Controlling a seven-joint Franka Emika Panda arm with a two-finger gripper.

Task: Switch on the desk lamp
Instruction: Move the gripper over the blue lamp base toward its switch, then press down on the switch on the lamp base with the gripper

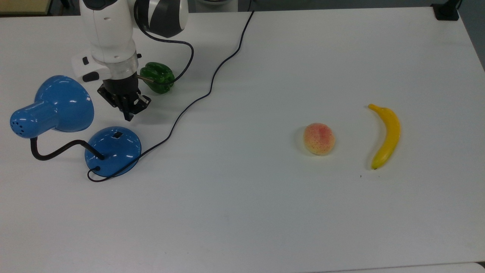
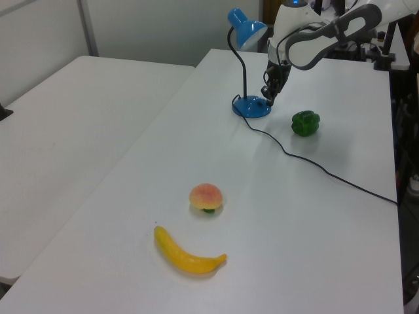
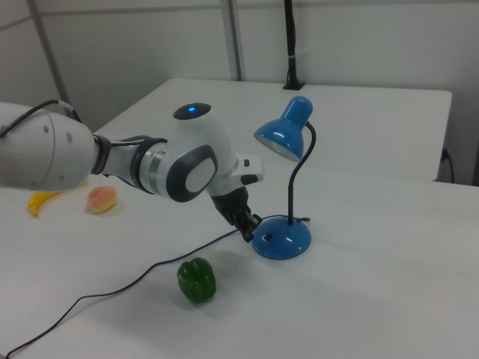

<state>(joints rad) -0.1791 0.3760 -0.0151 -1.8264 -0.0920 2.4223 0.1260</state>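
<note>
Blue and glossy, the desk lamp (image 1: 75, 129) stands at the top view's left on the white bench (image 1: 265, 208). The claw (image 1: 128, 113), its fingers pressed together, hangs just beyond the base, with a green pepper (image 1: 157, 77) near it. In the left view, the claw (image 2: 268, 99) is beside the lamp's base (image 2: 251, 106). In the right view, the claw (image 3: 247, 230) is almost touching the base's left edge (image 3: 281, 238).

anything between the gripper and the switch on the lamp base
Nothing: in the top view, bare blue base and white table separate the gripper from the desk lamp's switch.
</note>
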